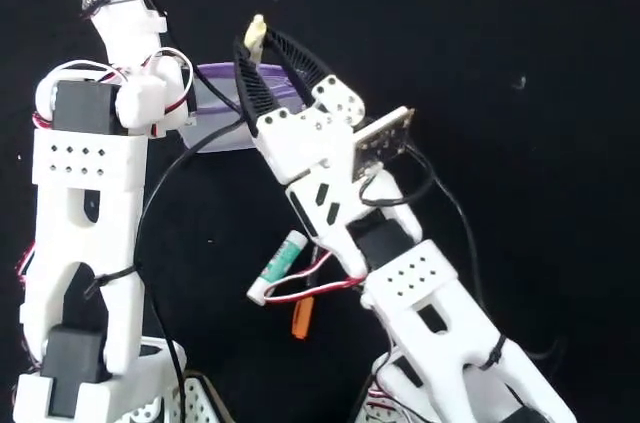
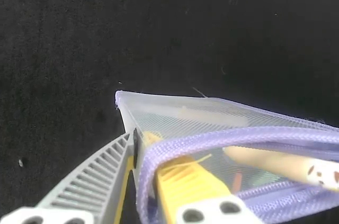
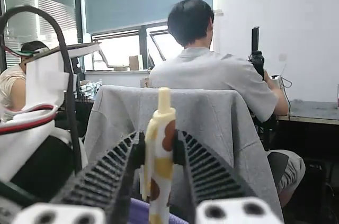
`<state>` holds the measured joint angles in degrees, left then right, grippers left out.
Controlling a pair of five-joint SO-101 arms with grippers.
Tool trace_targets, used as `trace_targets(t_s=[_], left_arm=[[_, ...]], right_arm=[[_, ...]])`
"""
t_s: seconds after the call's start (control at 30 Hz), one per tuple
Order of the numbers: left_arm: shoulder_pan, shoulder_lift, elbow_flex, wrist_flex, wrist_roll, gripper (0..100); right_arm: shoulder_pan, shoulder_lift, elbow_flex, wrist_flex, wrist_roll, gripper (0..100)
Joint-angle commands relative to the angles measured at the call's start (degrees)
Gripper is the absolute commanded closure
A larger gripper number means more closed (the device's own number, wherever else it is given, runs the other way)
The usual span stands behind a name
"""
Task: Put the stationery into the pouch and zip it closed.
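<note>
A clear mesh pouch (image 1: 225,128) with a purple zip edge is held up over the back of the black table. My left gripper (image 2: 140,139) is shut on the pouch (image 2: 212,118) at its mouth corner, grey finger outside and yellow finger inside. My right gripper (image 1: 258,55) is above the pouch, shut on a cream pen (image 1: 256,31) with brown spots, held upright. In the right wrist view the pen (image 3: 160,113) stands between the black fingers (image 3: 114,173). A cream spotted pen (image 2: 275,163) shows through the mesh; I cannot tell whether it is the same one.
A white and green glue stick (image 1: 280,265) and an orange marker (image 1: 302,315) lie on the table near the right arm's base, under its red and white cables. The right part of the black table (image 1: 530,143) is free.
</note>
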<state>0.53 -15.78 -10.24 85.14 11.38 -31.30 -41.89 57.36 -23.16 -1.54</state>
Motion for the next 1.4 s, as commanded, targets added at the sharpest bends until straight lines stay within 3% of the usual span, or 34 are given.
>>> trace_targets(t_s=[0.0,0.07,0.27,0.43,0.67,1.0,1.13,1.37], left_arm=[[0.2,-0.9,-0.3,-0.7,0.8,97],[0.2,-0.9,-0.3,-0.7,0.8,97],[0.1,-0.9,-0.2,-1.0,0.8,97],[-6.6,-0.9,-0.7,-1.8,3.4,97],[-17.9,-0.9,-0.2,-5.3,4.4,97],[-21.1,-0.2,0.0,-5.6,4.4,97],[-21.0,-0.2,2.1,-6.9,4.4,97],[-21.1,-0.4,5.2,-10.0,4.1,97]], right_arm=[[0.5,-2.1,-0.5,-1.1,-0.3,72.6],[0.7,-3.8,-0.4,-0.9,-0.3,68.6],[0.9,-15.3,-0.9,8.3,0.1,74.5],[0.4,-27.3,-3.0,18.8,8.0,75.3],[0.7,-24.6,-20.5,46.6,9.2,75.3],[0.5,-15.2,-36.4,83.7,10.3,81.9],[-1.6,-10.1,-37.0,92.0,18.5,82.0],[-12.6,-6.0,-30.5,99.4,37.5,82.0]])
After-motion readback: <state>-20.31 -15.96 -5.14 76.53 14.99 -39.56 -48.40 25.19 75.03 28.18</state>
